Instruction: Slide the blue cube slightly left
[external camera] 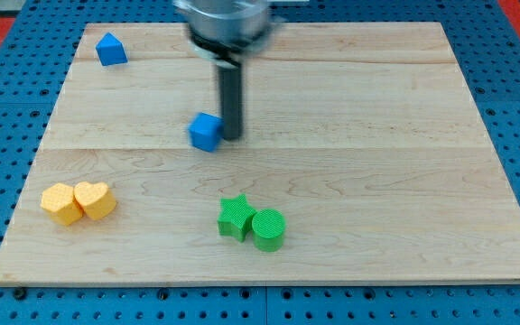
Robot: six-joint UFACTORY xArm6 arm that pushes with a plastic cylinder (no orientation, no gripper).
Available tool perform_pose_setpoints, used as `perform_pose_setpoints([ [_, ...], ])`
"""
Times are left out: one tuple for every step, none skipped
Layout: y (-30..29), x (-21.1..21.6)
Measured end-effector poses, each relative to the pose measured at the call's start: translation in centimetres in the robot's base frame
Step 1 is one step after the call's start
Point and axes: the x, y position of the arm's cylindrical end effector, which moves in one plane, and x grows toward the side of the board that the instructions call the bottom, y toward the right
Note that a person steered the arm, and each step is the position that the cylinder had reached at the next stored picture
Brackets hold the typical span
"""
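My tip (232, 136) is down on the board (377, 181), just right of the blue cube (205, 132). It looks to be touching the cube's right side or a hair off it; can't tell which from this angle. No gripper on me, just a straight dark rod, so nothing opens or shuts and nothing is held. The rod runs up from the tip to the blurred arm housing at the board's top edge, a bit left of centre.

The blue cube sits a little left of board centre, approx halfway btwn top and bottom edges, one corner turned toward the bottom edge.

Other blocks, all well apart from the cube:
- Blue block w/ a peaked top (110, 49), near the top-left corner.
- Yellow pair near the bottom-left corner: a yellow block w/ several flat sides (61, 203), exact shape unclear, and a yellow heart (95, 199) just right of it, the two touching.
- Green pair near the bottom edge, roughly mid-width: green star (236, 217) and green cylinder (268, 229) to its right, touching, cylinder slightly closer to the bottom edge.

The board is pale wood in planks, lying on a blue pegboard (7, 90) that shows around its edges.
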Motion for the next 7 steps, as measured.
perform_pose_setpoints([
  [-6.9, -4.2],
  [0.6, 0.1],
  [4.8, 1.8],
  [-0.4, 5.3],
  [-3.9, 2.1],
  [-6.5, 3.0],
  [-4.7, 4.4],
])
